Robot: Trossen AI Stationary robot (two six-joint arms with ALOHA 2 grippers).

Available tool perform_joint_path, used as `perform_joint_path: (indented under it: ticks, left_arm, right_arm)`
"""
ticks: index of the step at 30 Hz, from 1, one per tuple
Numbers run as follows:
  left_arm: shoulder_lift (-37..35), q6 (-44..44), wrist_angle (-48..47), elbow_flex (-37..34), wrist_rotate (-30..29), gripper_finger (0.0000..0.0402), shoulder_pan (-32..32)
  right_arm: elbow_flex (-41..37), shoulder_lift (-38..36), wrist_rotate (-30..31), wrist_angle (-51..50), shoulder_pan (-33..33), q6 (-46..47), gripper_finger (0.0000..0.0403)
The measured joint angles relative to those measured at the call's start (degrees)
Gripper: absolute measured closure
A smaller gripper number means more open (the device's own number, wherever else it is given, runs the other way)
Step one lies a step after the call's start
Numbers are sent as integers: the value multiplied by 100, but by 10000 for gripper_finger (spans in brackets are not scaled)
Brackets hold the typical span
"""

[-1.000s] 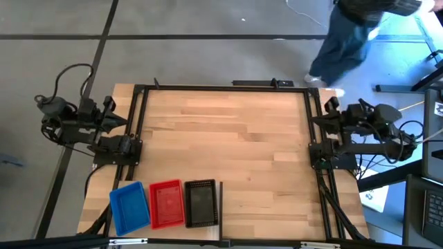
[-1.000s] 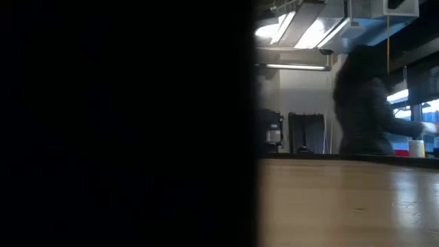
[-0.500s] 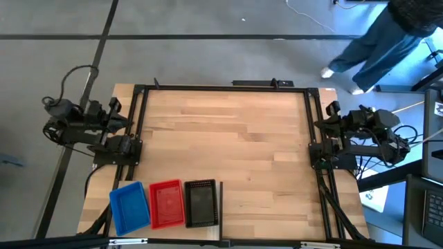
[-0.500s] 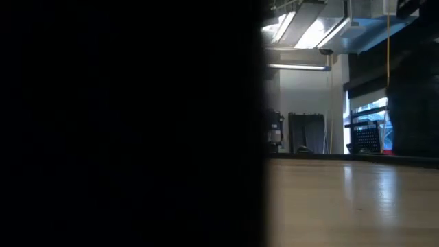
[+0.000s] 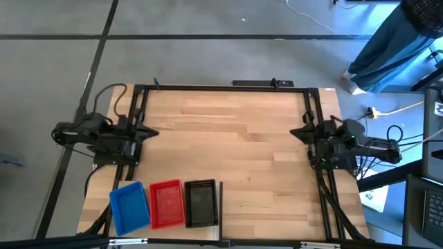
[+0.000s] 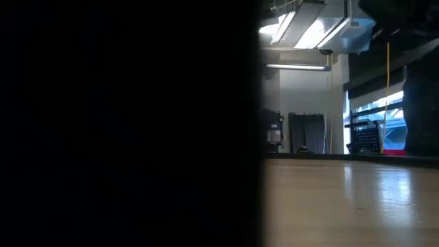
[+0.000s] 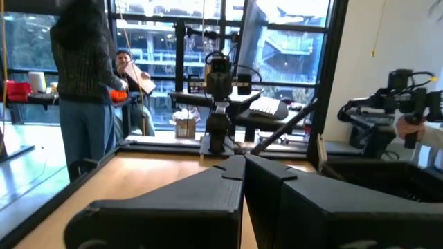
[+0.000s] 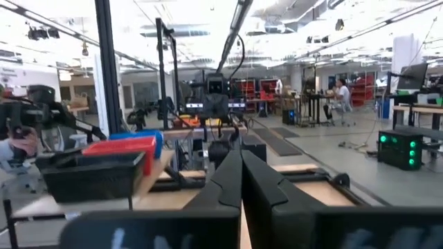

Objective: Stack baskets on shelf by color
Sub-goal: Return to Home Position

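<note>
Three baskets stand side by side at the table's near left corner: blue (image 5: 129, 206), red (image 5: 166, 203) and black (image 5: 201, 203). The right wrist view shows them too, black (image 8: 93, 173), red (image 8: 121, 146) and blue (image 8: 151, 137). I cannot pick out the shelf; a thin dark strip (image 5: 220, 202) runs beside the black basket. My left gripper (image 5: 149, 131) (image 7: 243, 162) is shut and holds nothing. It points level over the table's left edge. My right gripper (image 5: 294, 133) (image 8: 241, 155) is also shut with nothing in it, pointing in from the right edge. Both are far from the baskets.
A black frame (image 5: 221, 88) runs round the wooden tabletop (image 5: 228, 152). A person (image 5: 394, 48) stands beyond the far right corner, and other people (image 7: 83, 76) show behind the right arm. A dark mass (image 6: 123, 123) blocks the low view's left half.
Both arms have folded down. Each shut gripper has sunk and swung in from outside the table to point over its own side edge toward the table's middle. The baskets have stayed where they were. The person beyond the far edge has walked to the right.
</note>
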Motion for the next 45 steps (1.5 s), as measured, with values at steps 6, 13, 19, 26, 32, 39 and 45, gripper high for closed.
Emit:
perform_joint_path:
  ticks: [6,13,19,26,32,39,45]
  left_arm:
    - [0,-52,610,-729,-25,401,0]
    - [-4,-9,785,-1257,-184,401,0]
    - [-4,185,843,-1634,-302,401,-2]
    - [-4,561,1568,-2159,-332,401,-2]
    - [-7,567,1743,-2388,-333,401,0]
    - [-7,593,1727,-2388,-329,401,0]
    - [-4,595,1727,-2388,-345,401,0]
  right_arm:
    - [-902,2,-26,1024,0,-10,403]
    - [-1335,28,-209,1339,0,-126,403]
    - [-1335,13,-509,1325,0,-597,403]
    - [-1329,13,-584,1279,0,-619,403]
    - [-1327,15,-582,939,0,-589,403]
    - [-1327,13,-396,704,0,-592,401]
    - [-1327,17,-168,532,0,-445,392]
